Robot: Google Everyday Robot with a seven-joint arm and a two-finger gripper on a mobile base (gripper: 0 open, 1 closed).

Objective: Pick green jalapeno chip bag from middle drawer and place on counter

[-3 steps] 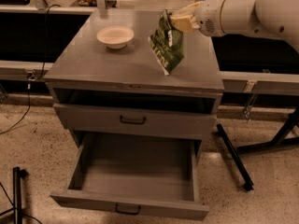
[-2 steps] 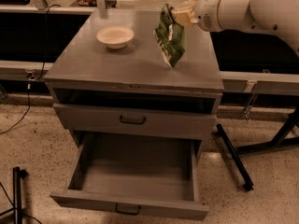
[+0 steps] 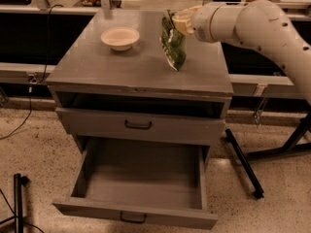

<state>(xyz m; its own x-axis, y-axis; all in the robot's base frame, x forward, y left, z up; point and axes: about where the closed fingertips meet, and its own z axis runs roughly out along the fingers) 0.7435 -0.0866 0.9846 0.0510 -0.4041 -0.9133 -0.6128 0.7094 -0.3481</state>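
The green jalapeno chip bag (image 3: 173, 43) hangs upright from my gripper (image 3: 179, 21), which is opening at its top edge. The bag hangs over the right part of the counter (image 3: 121, 67), its lower corner close to the surface; I cannot tell whether it touches. The white arm reaches in from the right. The middle drawer (image 3: 138, 178) is pulled wide open below, and nothing shows inside it.
A cream bowl (image 3: 120, 37) sits on the counter's back left. The like-handled drawer (image 3: 138, 125) above the open one is shut. A black stand leg (image 3: 245, 164) lies on the floor at right, another black stand (image 3: 18, 198) at lower left.
The gripper with the bag has moved a little left over the counter, and the bag hangs slightly lower toward the surface.
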